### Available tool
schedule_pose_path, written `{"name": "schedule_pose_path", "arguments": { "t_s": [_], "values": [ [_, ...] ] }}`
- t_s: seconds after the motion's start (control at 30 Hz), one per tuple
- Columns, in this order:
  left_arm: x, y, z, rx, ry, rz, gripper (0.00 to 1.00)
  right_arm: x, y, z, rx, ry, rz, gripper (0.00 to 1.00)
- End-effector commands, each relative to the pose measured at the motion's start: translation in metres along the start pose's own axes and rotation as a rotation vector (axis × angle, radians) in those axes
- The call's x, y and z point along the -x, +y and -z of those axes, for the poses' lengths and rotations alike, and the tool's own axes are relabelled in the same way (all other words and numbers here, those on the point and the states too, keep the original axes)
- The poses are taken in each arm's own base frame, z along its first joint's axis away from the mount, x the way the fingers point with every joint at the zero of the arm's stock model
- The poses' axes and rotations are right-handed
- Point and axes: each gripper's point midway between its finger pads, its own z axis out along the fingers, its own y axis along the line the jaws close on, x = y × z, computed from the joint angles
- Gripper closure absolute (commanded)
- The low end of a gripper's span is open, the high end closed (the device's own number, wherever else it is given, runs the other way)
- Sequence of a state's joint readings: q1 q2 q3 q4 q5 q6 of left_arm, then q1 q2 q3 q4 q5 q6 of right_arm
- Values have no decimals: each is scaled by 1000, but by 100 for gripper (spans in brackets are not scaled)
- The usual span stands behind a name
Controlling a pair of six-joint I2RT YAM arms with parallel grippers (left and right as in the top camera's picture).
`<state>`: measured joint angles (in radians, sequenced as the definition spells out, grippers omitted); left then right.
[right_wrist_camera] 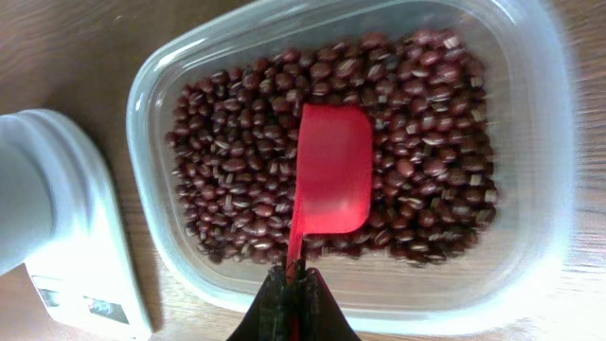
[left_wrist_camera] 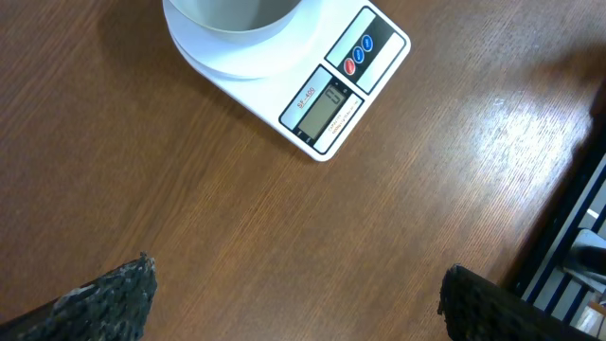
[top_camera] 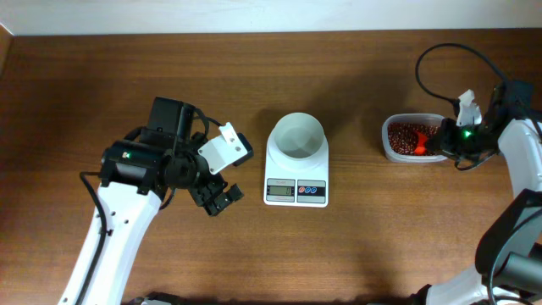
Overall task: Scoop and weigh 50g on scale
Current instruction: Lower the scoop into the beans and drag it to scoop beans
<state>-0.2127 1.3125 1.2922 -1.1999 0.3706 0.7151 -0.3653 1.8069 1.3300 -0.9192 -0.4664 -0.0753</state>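
Beans [right_wrist_camera: 237,189] fill the clear tub [right_wrist_camera: 530,237], where the right gripper [right_wrist_camera: 292,301] pinches its jaws tight on the thin handle of a red scoop [right_wrist_camera: 333,170] whose blade lies flat on them. The right wrist view shows this best; overhead, the scoop is a small red patch. The left gripper [left_wrist_camera: 298,303] hangs spread wide over the table [left_wrist_camera: 189,218], near the scale [top_camera: 296,165] at mid-table. The white bowl [top_camera: 297,135] is cut off in the left wrist view, and the display digits are hard to read.
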Motion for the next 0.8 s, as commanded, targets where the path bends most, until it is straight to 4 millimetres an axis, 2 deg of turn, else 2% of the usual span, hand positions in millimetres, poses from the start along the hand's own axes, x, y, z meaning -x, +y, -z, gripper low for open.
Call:
{"name": "schedule_pose_path", "arguments": {
  "t_s": [0.0,0.2,0.5,0.6,0.77],
  "values": [
    [2,-2,4,1,-20,-11,1,-14,3,-16,55,58,-31,96],
    [2,-2,4,1,-20,-11,1,-12,5,-11,106,43,-54,96],
    [2,-2,4,1,-20,-11,1,1,-11,18,277,-59,-181,96],
    [2,-2,4,1,-20,-11,1,3,-24,26,286,-87,-215,96],
    [2,-2,4,0,-20,-11,1,8,-26,36,345,-126,-239,96]
  ]
}}
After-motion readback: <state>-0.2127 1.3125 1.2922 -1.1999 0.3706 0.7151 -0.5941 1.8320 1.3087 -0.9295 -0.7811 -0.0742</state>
